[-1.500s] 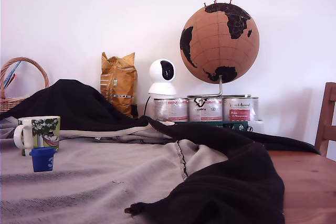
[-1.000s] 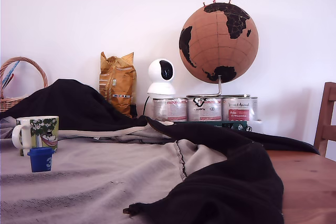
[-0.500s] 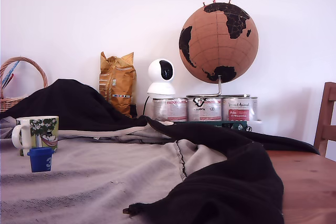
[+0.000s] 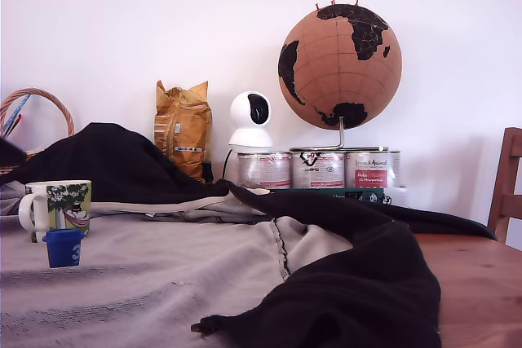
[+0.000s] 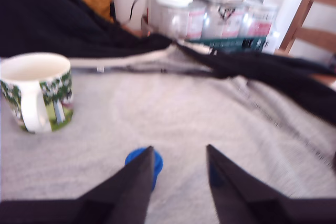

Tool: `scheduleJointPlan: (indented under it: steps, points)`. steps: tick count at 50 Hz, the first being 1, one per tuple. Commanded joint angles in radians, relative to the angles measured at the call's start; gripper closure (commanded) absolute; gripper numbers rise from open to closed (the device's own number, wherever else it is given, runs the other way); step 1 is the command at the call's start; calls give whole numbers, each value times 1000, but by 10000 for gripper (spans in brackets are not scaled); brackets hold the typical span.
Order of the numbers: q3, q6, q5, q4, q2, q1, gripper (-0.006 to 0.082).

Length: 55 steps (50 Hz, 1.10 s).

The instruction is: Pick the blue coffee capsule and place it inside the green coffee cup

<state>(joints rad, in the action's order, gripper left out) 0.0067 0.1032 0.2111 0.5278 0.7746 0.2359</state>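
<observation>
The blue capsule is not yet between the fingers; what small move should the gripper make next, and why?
Probably shift sideways toward the blue capsule: the open gripper is not centred on it, and one finger half hides it. Then lower and close.

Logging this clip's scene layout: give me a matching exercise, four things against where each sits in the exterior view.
Things:
1. blue coffee capsule
2. green coffee cup
3. cork globe
4. wicker basket

Places:
A. raised on a stand above three tins at the back
B. at the exterior view's far left edge, behind the black cloth
C. on the grey cloth, nearest the camera, in front of the mug
D. on the grey cloth, handle toward the exterior view's left

Pairs: 1-C, 2-D, 3-A, 4-B
</observation>
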Motion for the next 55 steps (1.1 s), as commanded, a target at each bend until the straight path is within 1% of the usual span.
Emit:
scheduleJointPlan:
  steps: [1,7,14,26,32,35,38,41,46,49,52,55]
  points:
    - [-28,-8,-9,55,63,2,136]
    - [1,-25,-11,116,205,2,136]
    - [69,-37,-11,162,369,2,136]
    - [212,-78,-10,169,612,2,138]
    - [267,-79,-10,169,714,2,152]
    - [285,-78,-10,168,752,2,187]
    - [298,-79,-10,168,779,3,259]
    - [306,-78,-11,165,791,3,352]
    - [314,-78,-11,161,789,3,545]
    - [323,-79,-11,162,789,3,625]
    - [333,-78,-10,162,789,3,661]
    - [346,-78,-10,169,789,3,662]
